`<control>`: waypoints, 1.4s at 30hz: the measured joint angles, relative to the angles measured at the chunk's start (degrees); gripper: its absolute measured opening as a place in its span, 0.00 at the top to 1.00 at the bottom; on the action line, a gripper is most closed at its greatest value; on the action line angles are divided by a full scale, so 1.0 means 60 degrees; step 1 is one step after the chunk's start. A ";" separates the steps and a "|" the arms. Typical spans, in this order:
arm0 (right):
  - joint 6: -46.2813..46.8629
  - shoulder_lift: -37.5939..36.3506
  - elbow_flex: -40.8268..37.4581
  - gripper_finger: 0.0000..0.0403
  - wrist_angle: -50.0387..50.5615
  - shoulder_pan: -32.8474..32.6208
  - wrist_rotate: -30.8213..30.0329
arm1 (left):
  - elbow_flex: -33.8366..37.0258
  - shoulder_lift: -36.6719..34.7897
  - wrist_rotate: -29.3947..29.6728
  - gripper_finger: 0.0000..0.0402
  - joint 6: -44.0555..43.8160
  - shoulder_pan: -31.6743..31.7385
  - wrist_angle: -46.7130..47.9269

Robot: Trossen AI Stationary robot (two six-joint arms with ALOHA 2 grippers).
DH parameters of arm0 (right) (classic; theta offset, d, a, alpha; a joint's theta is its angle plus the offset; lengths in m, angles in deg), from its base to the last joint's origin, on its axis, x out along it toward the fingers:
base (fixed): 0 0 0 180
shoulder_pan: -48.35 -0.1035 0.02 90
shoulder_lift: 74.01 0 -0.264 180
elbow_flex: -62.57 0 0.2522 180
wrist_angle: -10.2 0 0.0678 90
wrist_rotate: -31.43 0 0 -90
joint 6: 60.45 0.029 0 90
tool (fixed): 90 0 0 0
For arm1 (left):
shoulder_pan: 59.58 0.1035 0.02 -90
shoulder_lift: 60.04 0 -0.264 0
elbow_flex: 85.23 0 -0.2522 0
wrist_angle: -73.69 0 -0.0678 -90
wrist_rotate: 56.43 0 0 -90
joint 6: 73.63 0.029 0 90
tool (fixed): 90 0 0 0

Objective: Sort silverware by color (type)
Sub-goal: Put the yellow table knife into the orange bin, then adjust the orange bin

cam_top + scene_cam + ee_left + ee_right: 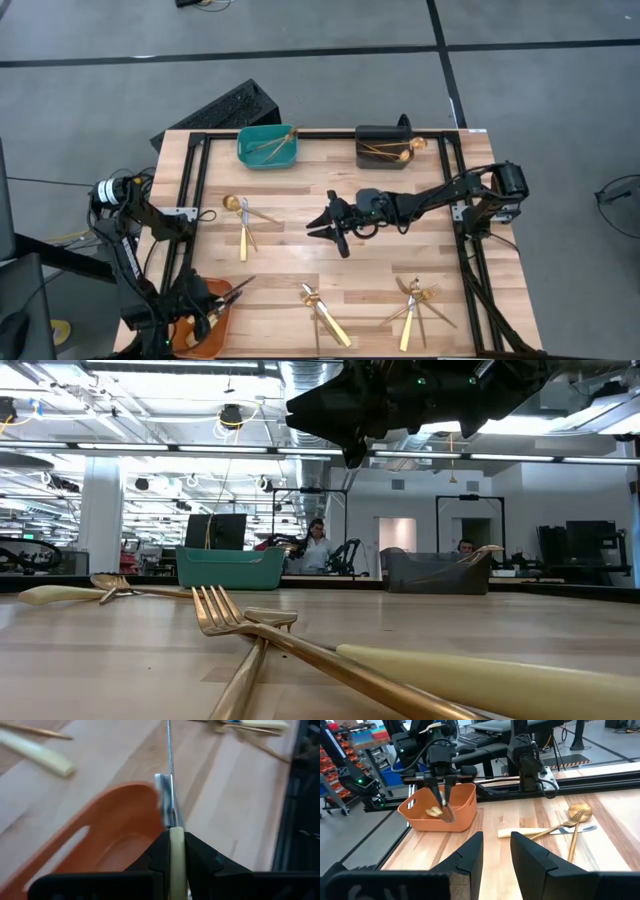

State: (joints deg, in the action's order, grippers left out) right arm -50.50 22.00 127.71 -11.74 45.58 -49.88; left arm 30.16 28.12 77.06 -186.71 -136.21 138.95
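My left gripper (445, 795) hangs over the orange bin (205, 318) at the table's near left corner, shut on a knife (170, 795) with a cream handle and a silver blade. Other cream handles (436, 811) lie in that bin. My right gripper (330, 226) hovers open over the table's middle with nothing between its fingers (470, 855). Loose gold silverware lies flat on the wood in three small heaps: left of middle (240, 216), near middle (325, 312) and near right (415, 300). Gold pieces also lie in the teal bin (265, 147) and the dark grey bin (385, 148). My left gripper pinches the knife's cream handle (177, 851) between its two fingers. The knife lies along the fingers, and its blade (168, 780) sticks out past their tips. The fingers slant down from the table's left side. The knife is lifted, its blade reaching out over the orange bin's rim.
A black frame (195, 180) runs along the table's left, far and right sides. The teal and dark grey bins stand side by side at the far edge. In the low view a fork (225, 610) and a cream handle (480, 675) lie close to the camera.
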 joint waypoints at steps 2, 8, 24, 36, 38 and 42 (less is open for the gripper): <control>0.0000 0.0000 0.0000 0.69 0.0049 0.0000 0.0000 | 0.0000 0.0000 -0.0179 0.93 -0.0248 0.0002 0.0183; -0.0139 0.0000 0.0000 0.69 0.0177 0.0000 0.0000 | 0.0000 0.0000 -0.0831 0.93 -0.0880 0.0002 0.0130; -0.0164 0.0000 -0.0002 0.69 0.0174 0.0000 0.0000 | 0.0000 0.0000 -0.0378 0.62 -0.0643 0.0013 -0.0461; 0.0087 0.0000 -0.0004 0.69 0.0422 0.0000 -0.0720 | 0.0000 -0.0011 0.0232 0.55 -0.0895 0.1858 0.2427; 0.0091 0.0000 -0.0004 0.69 0.0579 0.0000 -0.1086 | 0.0000 -0.0014 0.0078 0.55 -0.0557 0.2442 0.2644; 0.0109 0.0000 -0.0004 0.69 0.0803 0.0004 -0.1282 | 0.0000 -0.0149 -0.0669 0.55 0.0866 0.3292 0.2505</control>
State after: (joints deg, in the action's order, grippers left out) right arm -49.84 22.00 127.68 -6.92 45.60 -57.57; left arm 30.16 27.23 73.05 -181.52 -116.46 153.98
